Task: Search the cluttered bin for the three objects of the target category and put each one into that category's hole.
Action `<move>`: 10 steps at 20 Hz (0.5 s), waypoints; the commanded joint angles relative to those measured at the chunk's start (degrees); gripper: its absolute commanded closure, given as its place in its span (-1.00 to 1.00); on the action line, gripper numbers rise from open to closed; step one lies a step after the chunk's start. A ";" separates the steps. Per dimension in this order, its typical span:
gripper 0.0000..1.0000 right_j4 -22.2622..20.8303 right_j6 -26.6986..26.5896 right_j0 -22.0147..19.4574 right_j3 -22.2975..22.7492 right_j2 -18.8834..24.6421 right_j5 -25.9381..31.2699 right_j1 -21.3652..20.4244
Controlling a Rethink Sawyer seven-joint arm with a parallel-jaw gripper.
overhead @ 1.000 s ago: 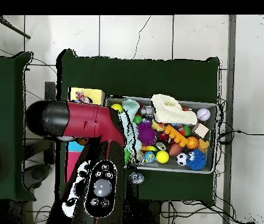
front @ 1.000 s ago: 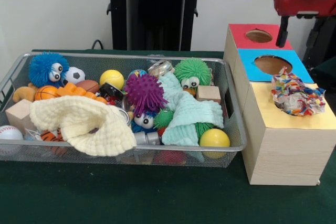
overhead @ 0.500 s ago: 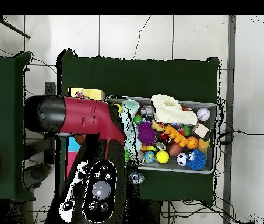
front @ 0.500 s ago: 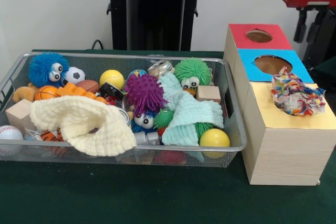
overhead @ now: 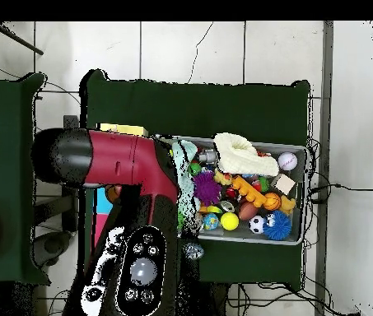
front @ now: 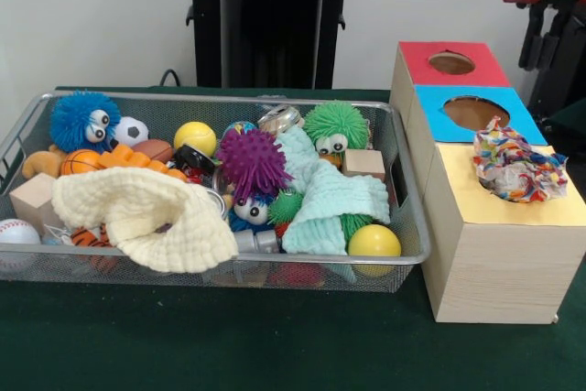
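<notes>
The silver wire mesh bin (front: 407, 180) holds a heap of toys; it also shows in the overhead view (overhead: 304, 193). One wrinkly wad of red, yellow, blue and white wrapper (front: 515, 166) lies on the hole of the yellow-topped box (front: 499, 254). No other wrapper wad shows in the bin. My gripper (front: 544, 36) hangs as black parts under the red arm at the top right, behind the boxes, apart from the wad. In the overhead view the arm (overhead: 115, 160) covers the boxes and the gripper.
The red-topped box (front: 449, 63) and blue-topped box (front: 474, 113) stand behind the yellow one, holes open. The bin holds a cream cloth (front: 137, 217), a mint cloth (front: 331, 199), spiky balls (front: 252, 160), yellow balls (front: 374, 241), silvery cans (front: 279, 118) and wooden blocks (front: 364, 164).
The arm has drawn back up and to the right in the front view, away from the boxes. The wad stays on the yellow box. The bin's contents have not moved.
</notes>
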 commanded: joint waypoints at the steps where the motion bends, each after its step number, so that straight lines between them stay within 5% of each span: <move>1: 1.00 -2.26 12.03 -1.08 -4.47 0.17 4.66 2.45; 6: 1.00 -3.34 11.37 -0.64 1.20 0.09 -7.36 2.69; 10: 1.00 -4.09 11.02 -0.25 3.12 0.19 -11.11 3.42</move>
